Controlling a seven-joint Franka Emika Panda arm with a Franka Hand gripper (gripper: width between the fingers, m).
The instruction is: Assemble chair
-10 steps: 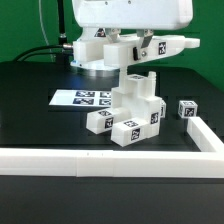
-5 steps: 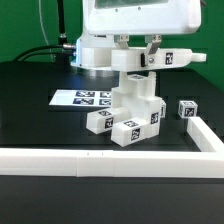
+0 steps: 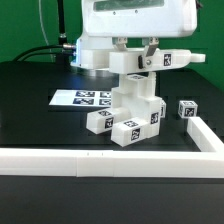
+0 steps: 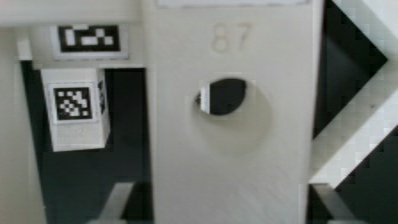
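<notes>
Claw (image 3: 136, 49) (with slab (image 3: 150, 62)) above chair (image 3: 132, 108)

The chunky white plastic slab (image 4: 231, 110) is filling the wrist view, blurring, its ends running off the picture's edges. In the exterior view it is hiding the gripper's (image 3: 137, 58) far fingertip, the top edge is cutting off the white robot arm (image 3: 135, 20), and the thin flat white marker board's (image 3: 85, 98) tags are showing too small to read.

The black table (image 3: 35, 85) carries the marker board (image 3: 88, 98) toward the exterior view's left. Just right of it stands a cluster of white chair pieces (image 3: 128, 120), and 1 loose tagged block (image 3: 187, 110) lies further right. A white rail (image 3: 100, 160) lines the near edge and right side.
</notes>
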